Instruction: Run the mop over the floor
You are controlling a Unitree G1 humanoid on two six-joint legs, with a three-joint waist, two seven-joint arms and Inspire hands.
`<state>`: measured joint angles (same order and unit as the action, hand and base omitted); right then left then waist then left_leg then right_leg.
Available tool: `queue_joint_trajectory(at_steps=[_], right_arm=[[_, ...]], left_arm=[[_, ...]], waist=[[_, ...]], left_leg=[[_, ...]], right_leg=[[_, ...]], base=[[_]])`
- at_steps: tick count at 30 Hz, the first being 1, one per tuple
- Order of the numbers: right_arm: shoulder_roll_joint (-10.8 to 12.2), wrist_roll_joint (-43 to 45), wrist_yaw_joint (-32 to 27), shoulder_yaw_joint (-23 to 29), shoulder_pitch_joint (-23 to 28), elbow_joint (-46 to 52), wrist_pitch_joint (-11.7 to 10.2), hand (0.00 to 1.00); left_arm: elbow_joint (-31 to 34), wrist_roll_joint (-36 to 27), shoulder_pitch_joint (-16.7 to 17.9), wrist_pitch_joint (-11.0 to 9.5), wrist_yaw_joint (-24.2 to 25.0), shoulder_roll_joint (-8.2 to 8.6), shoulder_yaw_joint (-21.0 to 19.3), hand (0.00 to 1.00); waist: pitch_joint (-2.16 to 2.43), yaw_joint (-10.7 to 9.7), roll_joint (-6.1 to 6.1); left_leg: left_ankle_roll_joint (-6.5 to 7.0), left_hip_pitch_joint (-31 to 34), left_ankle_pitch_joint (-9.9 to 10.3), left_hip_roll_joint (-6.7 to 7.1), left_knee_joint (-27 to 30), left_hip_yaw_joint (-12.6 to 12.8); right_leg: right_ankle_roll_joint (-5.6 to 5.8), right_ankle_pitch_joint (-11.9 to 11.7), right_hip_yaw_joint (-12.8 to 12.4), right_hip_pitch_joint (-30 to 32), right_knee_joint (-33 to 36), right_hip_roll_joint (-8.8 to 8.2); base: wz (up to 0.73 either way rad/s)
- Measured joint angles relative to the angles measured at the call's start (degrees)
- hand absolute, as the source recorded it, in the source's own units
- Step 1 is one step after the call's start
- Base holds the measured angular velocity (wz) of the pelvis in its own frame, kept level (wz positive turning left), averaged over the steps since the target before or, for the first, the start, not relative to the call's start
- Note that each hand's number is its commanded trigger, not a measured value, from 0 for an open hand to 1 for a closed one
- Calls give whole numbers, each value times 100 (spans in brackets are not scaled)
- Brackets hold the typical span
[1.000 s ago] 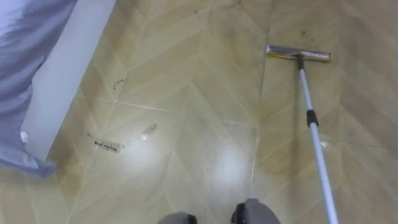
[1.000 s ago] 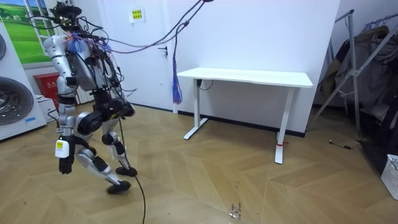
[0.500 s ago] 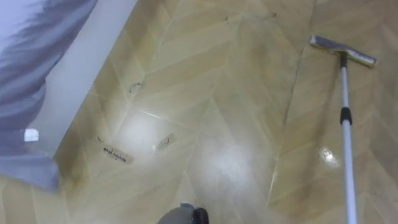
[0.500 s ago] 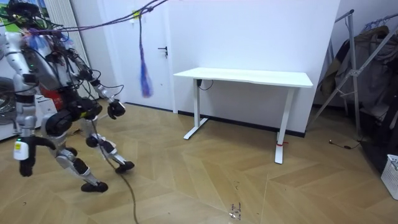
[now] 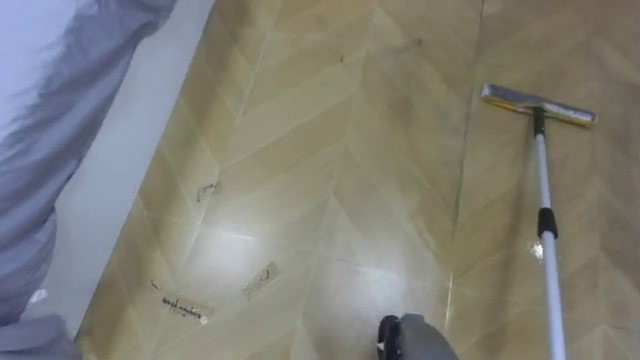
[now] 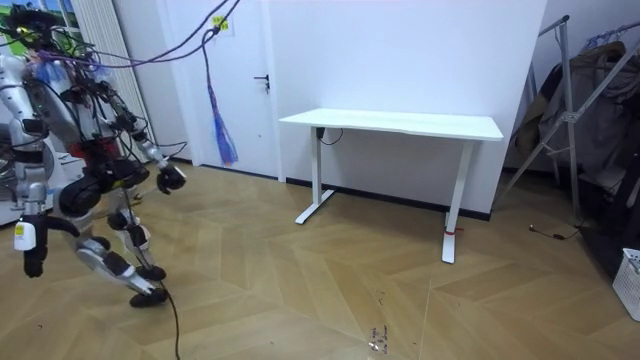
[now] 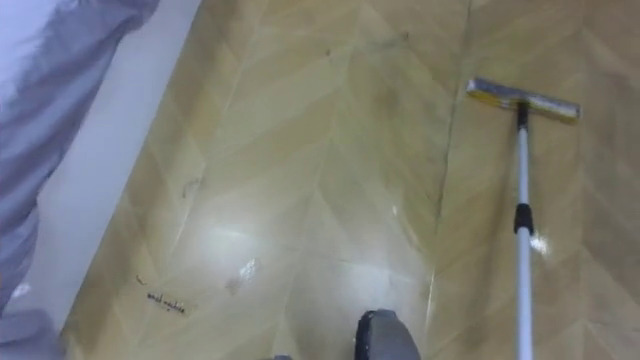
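I hold a mop with its head on the wooden floor at the right of the eye views. Its flat head (image 5: pixel 538 104) (image 7: pixel 522 100) is far from me, and its white pole (image 5: pixel 545 240) runs down to the lower edge, where its top end is cut off. In the room view I stand near the left edge, leaning forward in mid-step. My right hand (image 6: pixel 172 180) reaches out toward the room view's right. My left hand (image 6: pixel 33 262) hangs by my leg. My right hand holds the mop's pole.
Grey cloth (image 5: pixel 50 130) and a white panel (image 5: pixel 130 170) fill the left of the eye views. Small labels (image 5: pixel 180 308) lie on the floor. A white desk (image 6: pixel 395 124) stands by the wall, with a drying rack (image 6: pixel 575 110) at the right.
I have stepped toward the room view's left, away from the desk. The eye views have shifted with my walk. The mop has moved along the floor with me.
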<state>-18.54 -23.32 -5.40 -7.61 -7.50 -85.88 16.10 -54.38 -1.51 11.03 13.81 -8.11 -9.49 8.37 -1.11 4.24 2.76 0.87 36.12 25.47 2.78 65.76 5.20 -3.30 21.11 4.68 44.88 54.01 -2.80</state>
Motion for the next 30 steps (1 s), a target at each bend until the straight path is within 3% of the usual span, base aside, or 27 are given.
queue_joint_trajectory(at_steps=[1, 2, 3, 5, 6, 7, 8, 9, 11, 13, 14, 15, 16, 18, 21, 23, 24, 25, 26, 27, 28, 30], right_arm=[[-112, 45, 7, -6, -377, 37, 3, 100], [-164, 42, 19, -16, -567, 83, -5, 100], [-236, 29, 28, -32, -939, 176, -64, 100], [-285, -12, 35, -76, -1306, 350, -140, 100], [-298, -101, 85, -78, -1476, 383, -183, 100], [-291, -151, 153, -65, -1498, 454, -190, 100], [-293, -168, 186, -58, -1461, 458, -185, 100], [-319, -178, 199, -66, -1345, 462, -163, 100], [-367, -204, 279, -71, -1080, 461, -172, 100], [-427, -219, 356, -119, -694, 403, -247, 100], [-445, -213, 355, -126, -609, 373, -251, 100], [-480, -216, 345, -135, -437, 263, -289, 100], [-479, -206, 287, -170, -281, 180, -305, 100], [-424, -206, 144, -187, 33, 179, -309, 100], [-140, -203, -70, -192, 479, 179, -364, 100], [25, -140, -130, -192, 689, 181, -411, 100], [118, -139, -145, -193, 772, 181, -418, 100], [210, -118, -141, -190, 853, 183, -418, 100], [250, -87, -139, -179, 895, 185, -418, 100], [299, -42, -120, -158, 951, 188, -412, 100], [314, 26, -99, -130, 949, 208, -392, 100], [327, 31, -87, -125, 957, 238, -333, 100]], left_arm=[[41, -111, 4, -2, -16, -19, 7, 0], [56, -137, 0, -5, -27, -33, 7, 0], [152, -133, -3, -43, -33, -80, 10, 0], [263, -118, -15, -122, -34, -132, 9, 0], [263, -126, 6, -160, -26, -135, 13, 0], [278, -125, 47, -176, -17, -150, 22, 0], [279, -125, 68, -176, -15, -151, 47, 0], [283, -99, 48, -176, 16, -144, 92, 0], [283, -25, -21, -170, 123, -138, 92, 0], [304, -10, -168, -187, 158, -129, 92, 0], [321, -12, -192, -214, 157, -125, 92, 0], [332, -13, -261, -288, 155, -116, 103, 0], [337, -13, -296, -351, 147, -118, 112, 0], [340, -4, -341, -416, 137, -106, 86, 0], [334, 7, -328, -379, 93, -84, 85, 0], [296, 169, -261, -341, 83, -20, 85, 0], [252, 178, -241, -330, 78, 6, 91, 0], [235, 187, -207, -288, 71, 12, 88, 0], [209, 230, -185, -264, 66, 20, 88, 0], [141, 231, -166, -226, 34, 55, 87, 0], [77, 218, -165, -176, 17, 89, 86, 0], [-15, 211, -223, -125, 16, 119, 75, 0]], waist=[[-16, 100, -103], [-28, 114, -143], [-61, 124, -231], [-111, 279, -391], [-113, 368, -464], [-75, 389, -497], [-42, 380, -521], [-14, 382, -527], [-14, 390, -512], [-19, 355, -443], [-23, 332, -398], [-32, 275, -258], [-15, 225, -146], [-2, 219, -37], [-4, 70, 44], [10, -55, 59], [14, -147, 54], [43, -226, -1], [68, -262, -33], [92, -267, -54], [89, -247, -37], [80, -263, -54]], left_leg=[[-13, 265, -313, -31, 550, 32], [-49, 408, -317, -37, 624, 9], [3, 778, -283, -132, 522, 11], [-12, 1239, -293, -289, -214, -20], [-114, 1350, -404, -311, -1027, -74], [-22, 1341, -764, -319, -1522, -101], [26, 1300, -846, -289, -1619, -92], [181, 1112, -940, -285, -1734, -10], [404, 942, -957, -284, -1755, 132], [664, 766, -742, -110, -1683, 232], [706, 728, -684, -67, -1659, 241], [765, 655, -549, -4, -1597, 222], [820, 600, -432, 61, -1592, 208], [875, 521, -306, 121, -1636, 202], [882, 319, -224, 167, -1822, 185], [839, 136, -202, 197, -1979, 107], [779, 38, -168, 196, -2034, 44], [714, -60, -99, 195, -2044, 5], [669, -105, -60, 197, -2042, -26], [566, -220, 18, 140, -2039, -85], [473, -343, 93, 47, -2047, -158], [374, -558, 161, -18, -2086, -268]], right_leg=[[-41, 167, -50, 7, 203, 2], [-51, 239, -58, 6, 270, 2], [-117, 322, -62, -8, 360, 19], [-139, 417, -80, -119, 357, 48], [-101, 498, -64, -278, 277, 50], [9, 640, -83, -490, 216, 11], [76, 697, -82, -598, 166, -27], [198, 735, -32, -777, 13, -97], [296, 809, 19, -1035, -122, -209], [436, 707, -86, -1061, 294, -352], [509, 635, -114, -1047, 442, -401], [555, 480, -170, -967, 721, -425], [594, 228, -305, -824, 1025, -420], [646, -3, -537, -544, 1382, -350], [636, 15, -583, 28, 1132, -185], [617, 0, -600, 181, 321, -99], [505, -161, -595, 219, -362, -76], [468, -500, -572, 200, -866, -52], [442, -665, -538, 169, -923, -45], [344, -773, -458, 42, -975, 21], [237, -759, -375, -114, -1037, 109], [146, -673, -264, -328, -1015, 133]], base=[[-19], [-6], [0], [-7], [-3], [11], [30], [36], [24], [19], [24], [20], [13], [-7], [-1], [17], [18], [21], [11], [-6], [-11], [8]])
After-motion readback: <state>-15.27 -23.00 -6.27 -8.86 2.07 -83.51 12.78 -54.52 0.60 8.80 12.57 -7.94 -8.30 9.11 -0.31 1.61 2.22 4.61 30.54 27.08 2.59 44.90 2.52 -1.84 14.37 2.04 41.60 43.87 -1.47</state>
